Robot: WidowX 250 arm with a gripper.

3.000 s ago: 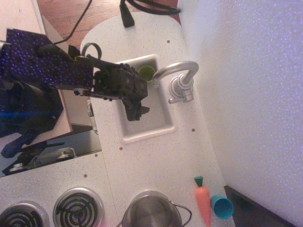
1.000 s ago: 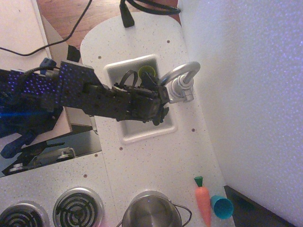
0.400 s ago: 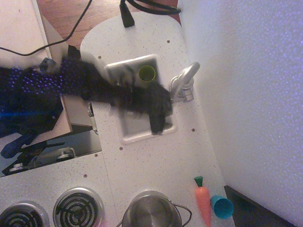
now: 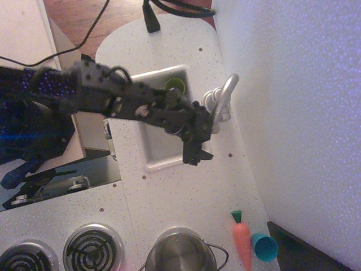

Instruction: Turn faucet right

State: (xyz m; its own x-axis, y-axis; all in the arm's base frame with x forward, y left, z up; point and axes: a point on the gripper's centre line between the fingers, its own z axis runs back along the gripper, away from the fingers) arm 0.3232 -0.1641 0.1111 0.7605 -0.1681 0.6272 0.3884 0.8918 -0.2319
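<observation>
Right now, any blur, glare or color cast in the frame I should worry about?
In the observation.image view: the gripper and faucet are fairly sharp, with only slight softness on the arm. Purple-blue speckle noise covers the wall and the arm's dark left part. The steel pot is cropped by the bottom edge.

A white speckled counter (image 4: 186, 192) runs from the rounded far end to the near edge. A sink (image 4: 155, 148) is set into it near the far end — a green cup (image 4: 176, 86) sits in its far corner. At the near edge stand a steel pot (image 4: 180, 252) and two burners (image 4: 93, 248). By the right edge lie a carrot (image 4: 242, 240) and a blue cup (image 4: 263, 247) — just beside each other. A black cable (image 4: 151, 17) crosses the far end.
</observation>
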